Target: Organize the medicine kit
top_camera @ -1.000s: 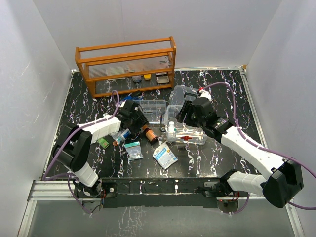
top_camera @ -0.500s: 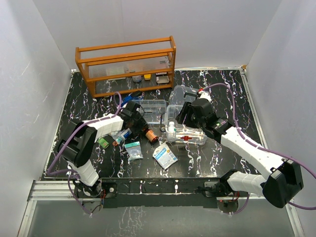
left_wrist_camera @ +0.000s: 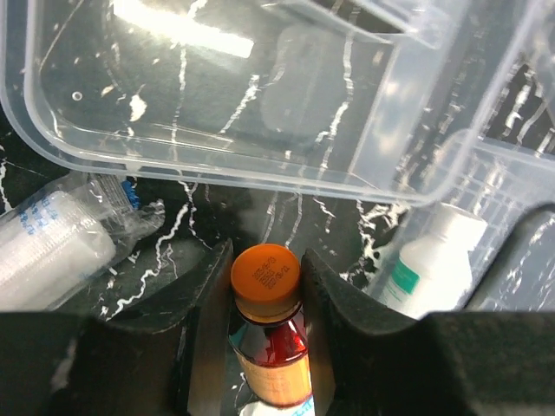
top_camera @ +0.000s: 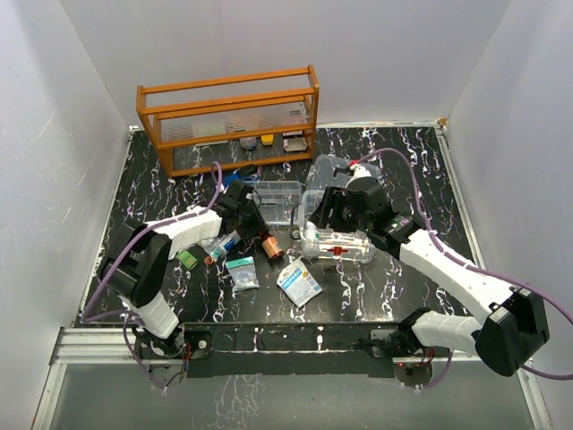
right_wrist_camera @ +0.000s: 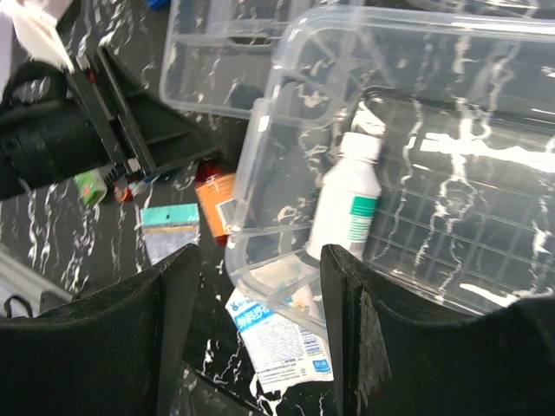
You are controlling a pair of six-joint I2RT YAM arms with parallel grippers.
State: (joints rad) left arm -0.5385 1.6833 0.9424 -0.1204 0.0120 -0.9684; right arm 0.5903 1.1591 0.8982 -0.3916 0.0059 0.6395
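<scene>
Just left of the medicine kit box [top_camera: 347, 244], on the black marbled surface [top_camera: 403, 170], the left gripper [left_wrist_camera: 265, 256] has its jaws clenched on an orange-capped amber bottle [left_wrist_camera: 264, 279]. The box holds a white green-labelled bottle [right_wrist_camera: 347, 204]. Above the box, the right gripper [right_wrist_camera: 260, 251] hangs with jaws released, empty.

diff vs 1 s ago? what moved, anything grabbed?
The right gripper swung left over the medicine kit, open and holding nothing. The left gripper closed, and its fingers now press both sides of the amber bottle, which shifted slightly left. Unchanged: the kit, the white bottle in it, the tray insert and the orange rack.
</scene>
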